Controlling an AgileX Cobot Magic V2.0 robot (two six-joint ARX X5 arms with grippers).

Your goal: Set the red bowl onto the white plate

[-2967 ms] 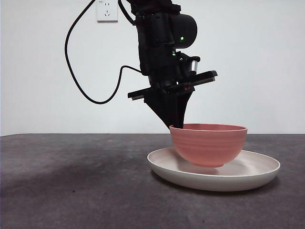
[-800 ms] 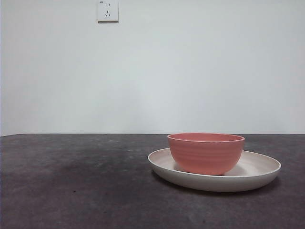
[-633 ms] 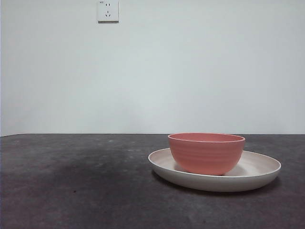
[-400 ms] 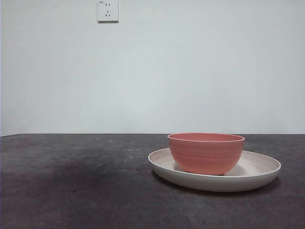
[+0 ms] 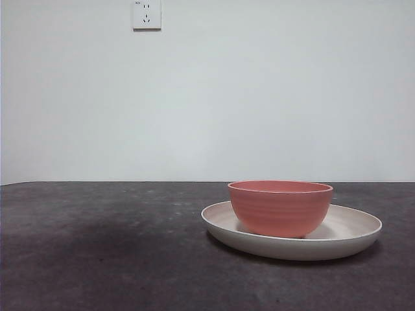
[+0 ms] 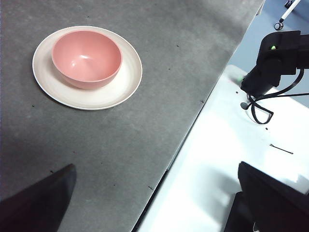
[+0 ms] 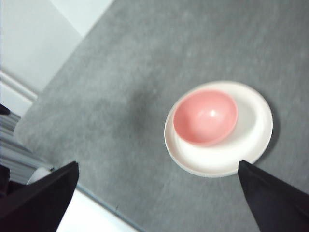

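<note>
On the dark table (image 5: 104, 253), well to the left of the white plate (image 5: 353, 243), nothing stands, and no arm reaches into the front view. Further right, the red bowl (image 5: 280, 208) sits upright inside the plate, its base on the plate's floor and nearer the plate's left rim than its right. By this layout the placing looks done, but the step in hand is, in my judgement, to bring the open right gripper in toward the bowl. The left gripper (image 6: 154, 203) hangs high and far from the plate, jaws spread wide with nothing between them; the right gripper (image 7: 159, 198) is likewise high above the plate, jaws wide apart and empty. Doing this well means keeping the left arm raised and away from the plate's rim, since a brush there could slide the off-centre bowl toward the edge.
</note>
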